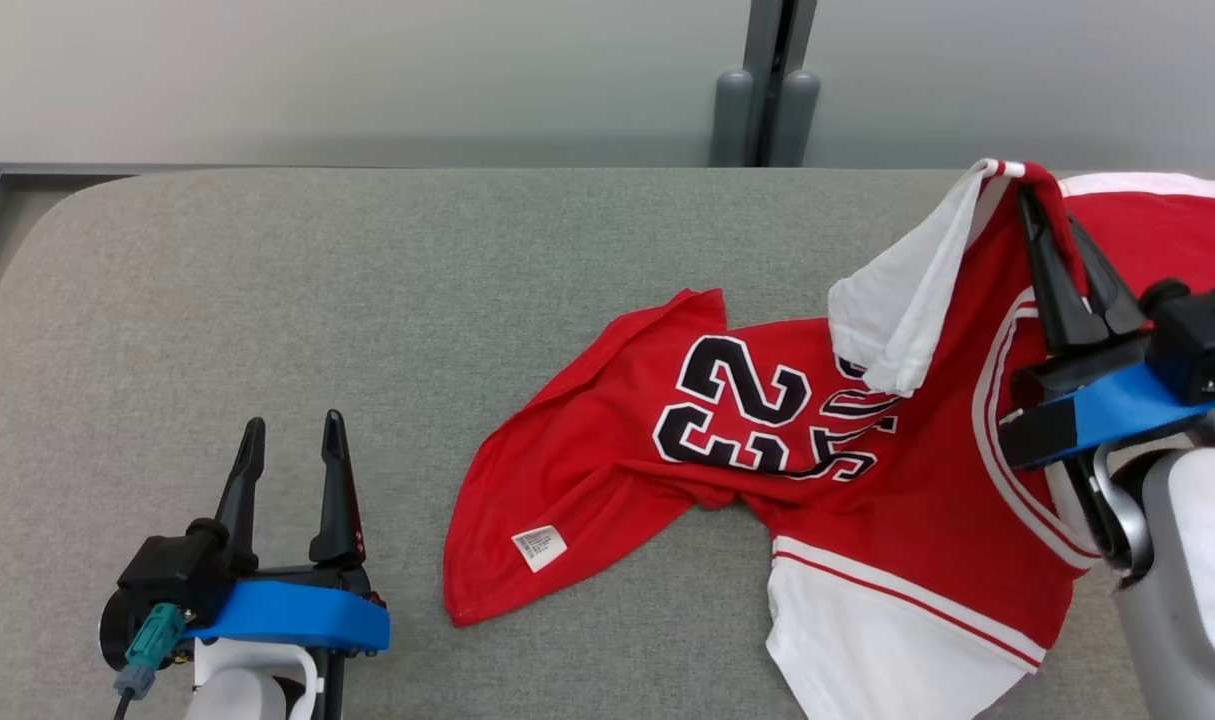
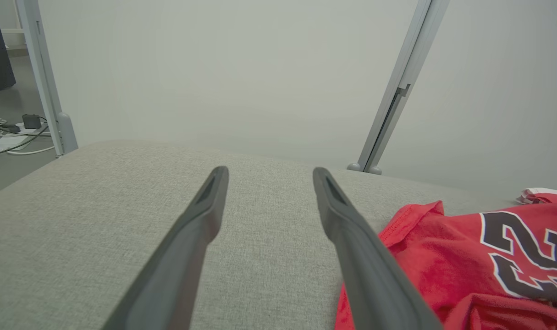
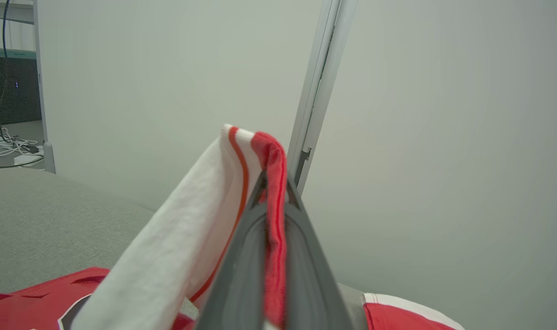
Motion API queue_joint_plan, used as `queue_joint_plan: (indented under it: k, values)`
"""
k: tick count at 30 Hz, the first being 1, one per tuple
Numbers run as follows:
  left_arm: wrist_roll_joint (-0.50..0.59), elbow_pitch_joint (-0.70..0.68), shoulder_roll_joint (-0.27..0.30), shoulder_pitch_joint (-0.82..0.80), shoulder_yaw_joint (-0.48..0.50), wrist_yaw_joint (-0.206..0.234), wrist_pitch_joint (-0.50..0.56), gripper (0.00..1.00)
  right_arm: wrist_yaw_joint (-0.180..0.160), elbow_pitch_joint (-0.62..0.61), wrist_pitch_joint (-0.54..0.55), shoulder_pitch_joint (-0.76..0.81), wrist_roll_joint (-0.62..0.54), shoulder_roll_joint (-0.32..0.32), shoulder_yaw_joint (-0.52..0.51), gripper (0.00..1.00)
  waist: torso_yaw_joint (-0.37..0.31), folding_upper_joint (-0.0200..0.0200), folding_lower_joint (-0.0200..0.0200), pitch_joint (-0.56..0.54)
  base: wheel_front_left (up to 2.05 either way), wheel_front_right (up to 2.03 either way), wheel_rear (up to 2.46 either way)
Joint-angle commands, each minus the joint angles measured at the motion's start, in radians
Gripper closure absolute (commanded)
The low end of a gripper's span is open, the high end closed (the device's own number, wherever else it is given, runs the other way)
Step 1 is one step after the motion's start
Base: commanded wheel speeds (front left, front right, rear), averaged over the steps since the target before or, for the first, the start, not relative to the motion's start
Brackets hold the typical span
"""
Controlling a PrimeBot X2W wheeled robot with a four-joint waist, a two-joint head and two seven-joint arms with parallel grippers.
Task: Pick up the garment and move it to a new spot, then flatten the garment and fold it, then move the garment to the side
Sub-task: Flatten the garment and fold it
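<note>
The garment (image 1: pixel 667 440) is a red jersey with white sleeves and black numbers, crumpled on the right half of the grey table (image 1: pixel 367 300). My right gripper (image 1: pixel 1042 215) is shut on a red-and-white edge of the garment (image 3: pixel 269 156) and holds that part lifted above the table, a white flap hanging to its left. At the lower left of the head view my left gripper (image 1: pixel 292 435) stands open over bare table, to the left of the garment's hem. In the left wrist view its fingers (image 2: pixel 205 206) frame bare cloth surface, with the garment (image 2: pixel 466 256) to the right.
A pale wall panel with a grey upright post (image 1: pixel 767 80) stands behind the table's far edge. The table's rounded left corner (image 1: pixel 57 210) drops to the floor, where cables (image 2: pixel 12 133) lie. The left half of the table is bare.
</note>
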Motion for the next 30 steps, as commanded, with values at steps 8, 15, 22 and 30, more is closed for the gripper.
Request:
queue_joint_plan:
  k: [8, 15, 22, 30]
  values:
    - [-0.017, 0.003, -0.001, -0.042, -0.024, -0.007, -0.003, 0.0, 0.0, 0.211, -0.042, -0.152, -0.029, -0.042, -0.022, 1.0, 0.067, 0.0, 0.0, 0.045, 0.0, 0.0, 0.0]
    - [-0.029, 0.004, -0.001, -0.069, -0.053, -0.007, -0.002, 0.0, 0.0, 0.394, -0.065, -0.303, -0.072, -0.068, -0.035, 1.0, 0.111, 0.0, 0.0, 0.084, 0.0, 0.0, 0.0]
    - [-0.04, 0.007, -0.001, -0.103, -0.086, -0.008, -0.002, 0.0, 0.0, 0.597, -0.07, -0.423, -0.133, -0.068, -0.098, 1.0, 0.15, 0.0, 0.0, 0.119, 0.0, 0.0, 0.0]
    - [-0.046, 0.009, -0.001, -0.115, -0.094, -0.003, -0.002, 0.0, 0.0, 0.799, -0.088, -0.46, -0.188, -0.037, -0.158, 0.0, 0.149, 0.0, 0.0, 0.14, 0.0, 0.0, 0.0]
